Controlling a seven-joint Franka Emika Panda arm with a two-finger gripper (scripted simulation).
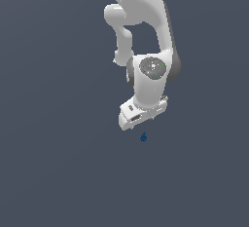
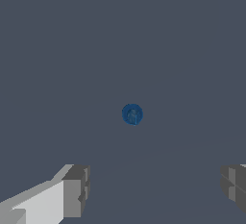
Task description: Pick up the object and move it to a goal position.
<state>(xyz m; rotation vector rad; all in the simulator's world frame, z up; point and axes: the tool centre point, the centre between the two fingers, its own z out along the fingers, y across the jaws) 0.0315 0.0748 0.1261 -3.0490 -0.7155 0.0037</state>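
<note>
Gripper: white body, grey fingers. The wrist view shows the two fingers set wide apart with bare ground between them; nothing is held and nothing touches them. In the exterior view the gripper hangs at the end of the white arm, pointed downward; its fingertips are barely visible beneath the hand.

Object: tiny, dark blue, much smaller than the gripper. In the exterior view it lies just below the gripper, apart from it, slightly toward the exterior view's right of the hand's centre. It reads there as a teardrop with the narrow end up and the broad end down, so the long axis stands roughly upright. In the wrist view the object appears as a near-round blue disc with a paler mark at the middle, consistent with looking along that axis. It lies beyond the fingers, roughly midway between their lines, not within their span.

Surface: uniform slate grey-blue, featureless, filling both views. No edge, wall or horizon can be made out; room and floor cannot be told apart.
</note>
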